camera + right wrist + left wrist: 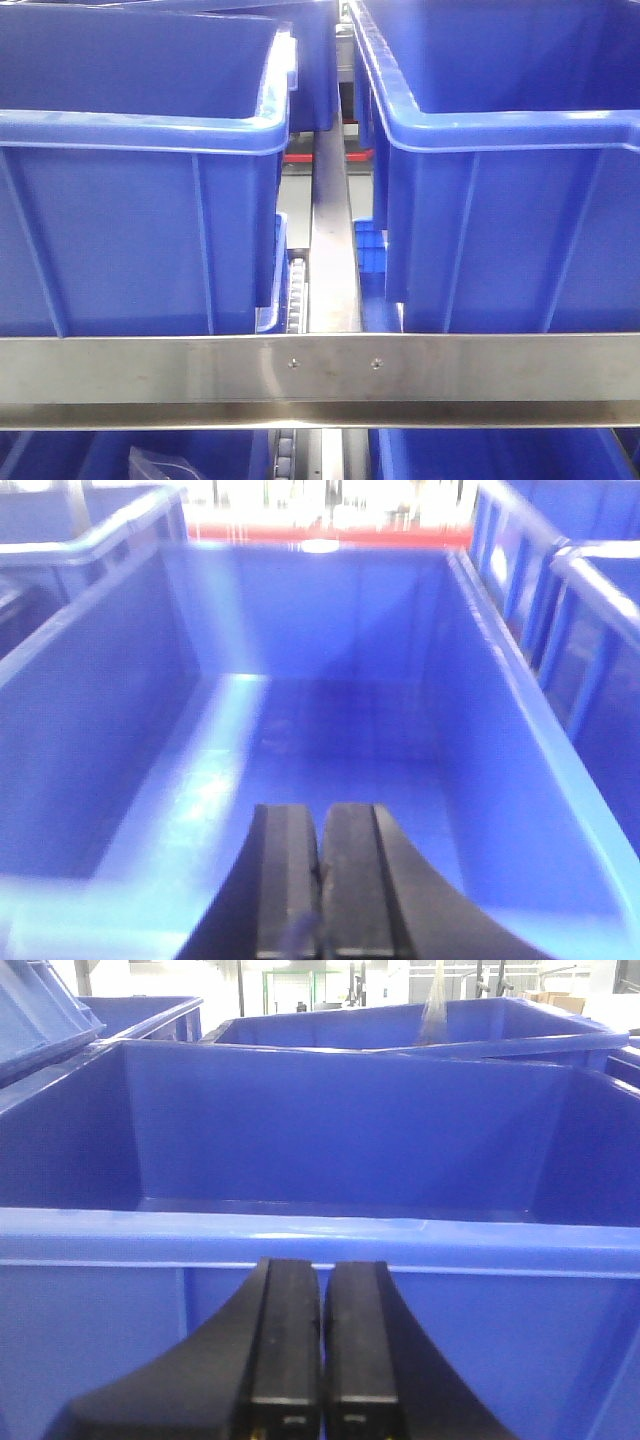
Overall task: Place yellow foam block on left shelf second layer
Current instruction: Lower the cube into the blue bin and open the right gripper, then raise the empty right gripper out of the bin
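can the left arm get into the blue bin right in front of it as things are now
Probably yes. The left gripper sits shut just outside the blue bin, whose top is open and looks empty inside. It would likely need to rise over the near rim first.

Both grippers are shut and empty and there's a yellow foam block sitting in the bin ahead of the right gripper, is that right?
Not quite. The right wrist view shows the blue bin ahead of the right gripper holding no block. Both grippers, including the left gripper, are indeed shut and empty.

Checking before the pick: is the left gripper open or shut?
Shut. In the left wrist view the left gripper has its two black fingers pressed together, nothing between them.
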